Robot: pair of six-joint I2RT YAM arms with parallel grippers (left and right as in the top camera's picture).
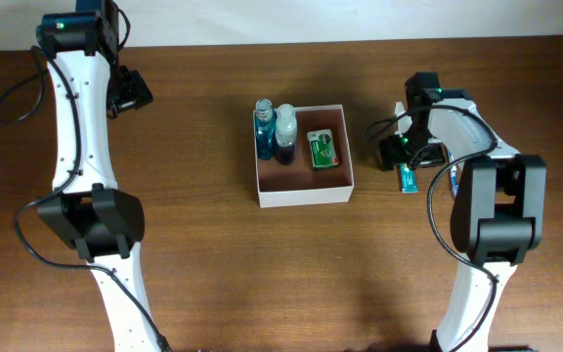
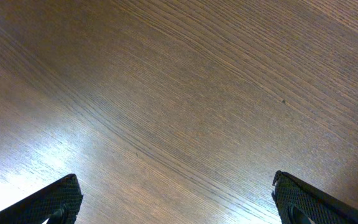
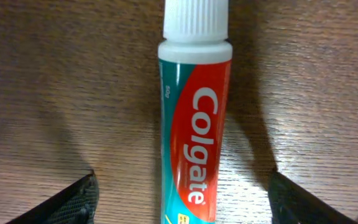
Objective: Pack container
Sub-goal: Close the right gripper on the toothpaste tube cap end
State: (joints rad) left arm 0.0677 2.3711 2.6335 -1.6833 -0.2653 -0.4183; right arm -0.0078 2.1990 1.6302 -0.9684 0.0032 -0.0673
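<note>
Now, container [image 1: 306, 194]: blue bottle [image 1: 263, 137], white-capped bottle [image 1: 285, 132], green packet [image 1: 323, 150].
Right of container: Colgate tube [image 3: 194, 124], right gripper [image 3: 185, 199] spread astride.
Left gripper [image 2: 176, 199]: spread over wooden table [image 2: 179, 93].

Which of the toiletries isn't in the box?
The Colgate toothpaste tube, lying on the table below the right gripper; the bottles and green packet are inside.
</note>
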